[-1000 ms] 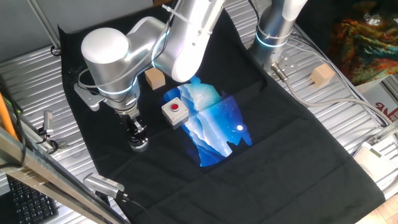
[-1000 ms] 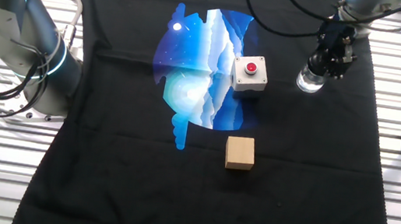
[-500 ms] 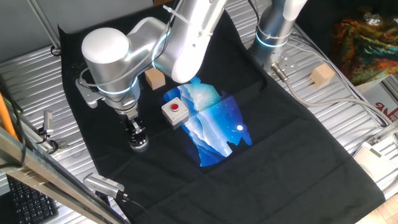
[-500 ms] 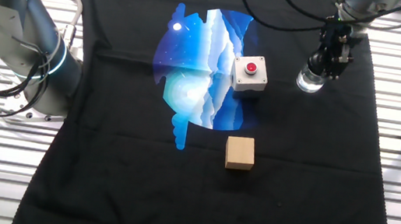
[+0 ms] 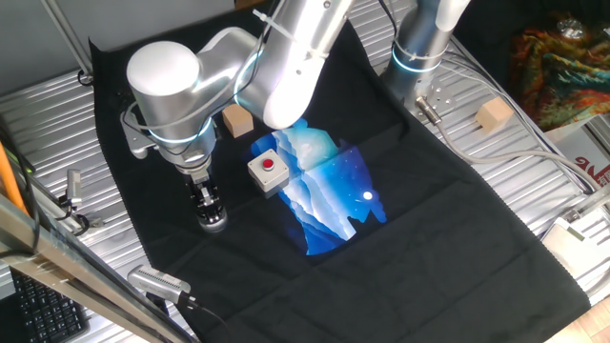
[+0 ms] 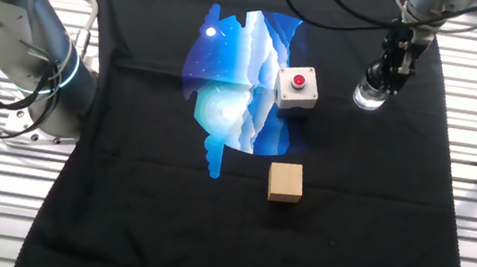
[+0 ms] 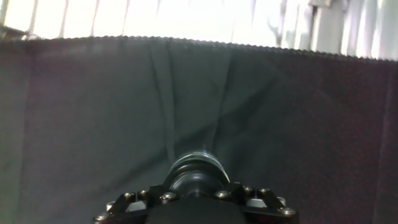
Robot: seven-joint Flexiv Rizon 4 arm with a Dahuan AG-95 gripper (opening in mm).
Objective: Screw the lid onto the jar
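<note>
While hand (image 6: 386, 79) sits directly above jar (image 6: 370, 97) on worktop (image 6: 379, 200), fingers clamp lid (image 7: 196, 175); lid and jar axes look vertical, coaxial, so twist needs no sideways shift.

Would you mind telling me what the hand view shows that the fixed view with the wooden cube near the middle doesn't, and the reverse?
Only the hand view looks down past the gripper onto the lid. Only the fixed view shows the red-button box, the wooden cube, the blue print and the clear jar from the side. Both show the gripper and the black cloth.
</note>
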